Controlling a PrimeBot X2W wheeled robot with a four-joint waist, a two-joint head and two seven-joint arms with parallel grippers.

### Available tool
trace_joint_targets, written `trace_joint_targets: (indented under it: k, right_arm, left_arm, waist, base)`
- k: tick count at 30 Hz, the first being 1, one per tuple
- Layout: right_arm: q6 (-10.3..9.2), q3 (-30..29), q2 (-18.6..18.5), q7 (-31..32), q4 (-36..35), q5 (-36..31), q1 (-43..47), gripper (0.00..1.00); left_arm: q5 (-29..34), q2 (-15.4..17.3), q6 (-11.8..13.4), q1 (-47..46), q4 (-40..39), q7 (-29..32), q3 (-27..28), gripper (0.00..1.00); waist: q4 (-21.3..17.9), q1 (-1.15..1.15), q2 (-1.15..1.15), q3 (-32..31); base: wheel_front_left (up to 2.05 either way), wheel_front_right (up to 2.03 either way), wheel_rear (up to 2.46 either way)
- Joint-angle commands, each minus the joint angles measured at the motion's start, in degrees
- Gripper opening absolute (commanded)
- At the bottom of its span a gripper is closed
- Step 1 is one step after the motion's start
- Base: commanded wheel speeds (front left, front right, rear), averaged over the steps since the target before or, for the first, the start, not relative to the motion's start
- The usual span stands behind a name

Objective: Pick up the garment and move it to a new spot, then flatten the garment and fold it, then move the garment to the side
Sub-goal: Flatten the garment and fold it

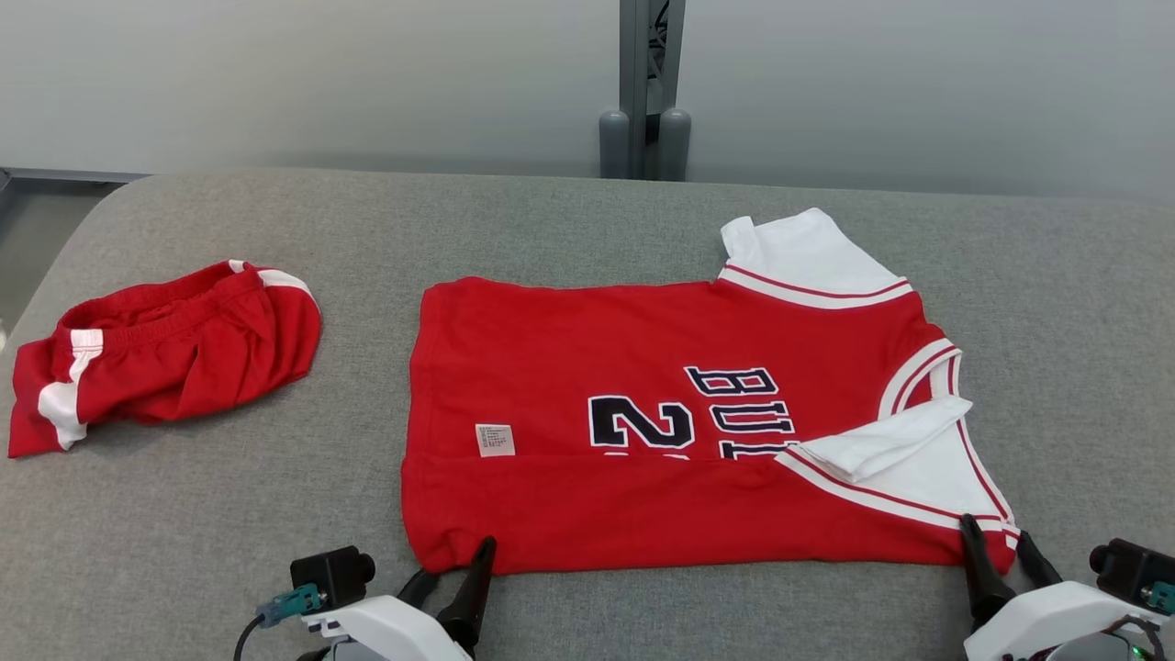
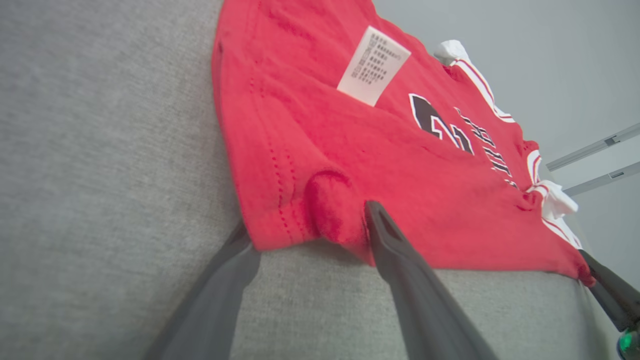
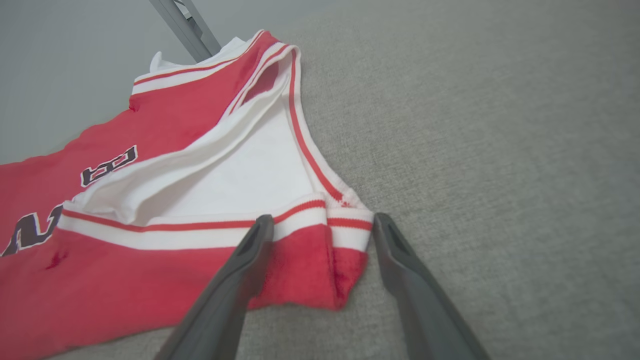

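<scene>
1. Head view: I see the red jersey (image 1: 661, 413) lying on the grey worktop (image 1: 551, 229), centre-right, with its near edge folded up over the front. Red shorts (image 1: 165, 353) sit well apart to its left. The left end effector (image 1: 450, 569) is at the hem corner and the right end effector (image 1: 994, 532) at the shoulder corner.
2. Left wrist view: the jaws are wide and straddle the hem corner. A white care label (image 2: 372, 65) pokes out of the fold.
3. Right wrist view: the jaws are wide here too, either side of the striped corner.
</scene>
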Motion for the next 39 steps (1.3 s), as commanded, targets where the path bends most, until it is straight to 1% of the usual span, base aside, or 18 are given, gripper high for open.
trace_joint_targets:
  k: [1,5,6,7,8,9,11,15,20,24,27,32,39]
  right_arm:
    - [0.02,-0.07,-0.30,0.10,0.53,0.16,-0.47,1.00]
    - [0.01,0.03,-0.58,0.10,1.32,1.05,-0.93,1.00]
    - [0.01,0.32,-0.55,0.11,1.44,1.26,-1.13,1.00]
    - [0.01,0.75,-0.45,0.12,1.48,1.57,-1.27,1.00]
    - [0.01,1.29,-0.40,0.17,1.55,1.89,-1.30,0.47]
    - [0.02,1.93,-0.41,0.18,1.52,2.06,-1.31,0.00]
    - [0.01,2.88,-0.53,0.17,1.38,2.69,-1.34,0.00]
    - [-0.01,3.77,-1.89,0.16,1.47,4.37,-1.68,0.00]
    - [-0.01,4.62,-2.69,0.09,1.82,5.79,-1.24,0.00]
    - [-0.02,6.55,-3.68,1.03,2.58,6.99,-0.98,0.00]
    - [-0.07,7.79,-4.57,3.17,2.48,8.57,-0.48,0.00]
    - [-0.16,9.47,-6.00,7.69,0.79,11.30,0.34,0.00]
    - [-0.20,8.93,-6.81,14.16,-2.99,15.50,2.81,0.00]
  left_arm:
    - [-0.47,0.19,0.07,-0.13,0.73,0.21,-0.24,1.00]
    - [-1.38,0.29,0.12,-0.97,1.23,-0.16,-1.06,1.00]
    - [-1.79,0.28,0.12,-1.08,1.23,-0.23,-1.28,0.98]
    - [-2.11,0.26,0.12,-1.19,1.20,-0.30,-1.53,0.66]
    - [-2.50,0.24,0.11,-1.34,1.16,-0.42,-1.81,0.11]
    - [-2.59,0.33,0.11,-1.62,0.98,-0.86,-2.06,0.00]
    - [-3.03,0.44,0.06,-2.03,0.88,-1.49,-2.65,0.00]
    - [-3.61,1.71,0.06,-2.73,1.80,-2.42,-4.12,0.00]
    - [-2.58,3.29,0.06,-3.66,2.72,-2.22,-6.43,0.00]
    - [-1.06,5.42,0.08,-4.35,4.10,-1.59,-8.21,0.00]
    - [0.08,7.02,0.16,-5.14,5.06,-1.33,-8.85,0.00]
    - [2.88,8.92,0.30,-5.55,5.82,0.37,-11.72,0.00]
    - [4.97,10.96,0.26,-4.66,4.98,4.10,-15.01,0.00]
  waist:
    - [0.06,0.00,0.00,0.07]
    - [0.40,0.00,0.00,0.60]
    - [0.45,0.00,0.00,0.73]
    - [0.50,0.00,0.00,0.84]
    - [0.54,0.00,0.00,0.93]
    - [0.57,0.00,0.00,1.02]
    - [0.62,0.00,0.00,1.10]
    - [0.51,0.00,0.00,0.76]
    - [0.35,0.00,0.00,-0.07]
    - [0.06,0.00,0.00,-0.86]
    - [-0.30,0.00,0.00,-1.33]
    - [-1.18,0.00,0.00,-2.01]
    - [-2.21,0.00,0.00,-3.33]
  base:
    - [0.00,0.00,0.00]
    - [0.00,0.00,0.00]
    - [0.00,0.00,0.00]
    - [0.00,0.00,0.00]
    - [0.00,0.00,0.00]
    - [0.00,0.00,0.00]
    - [0.00,0.00,0.00]
    - [0.00,0.00,0.00]
    - [0.00,0.00,0.00]
    - [0.00,0.00,0.00]
    - [0.00,0.00,0.00]
    - [0.00,0.00,0.00]
    - [0.00,0.00,0.00]
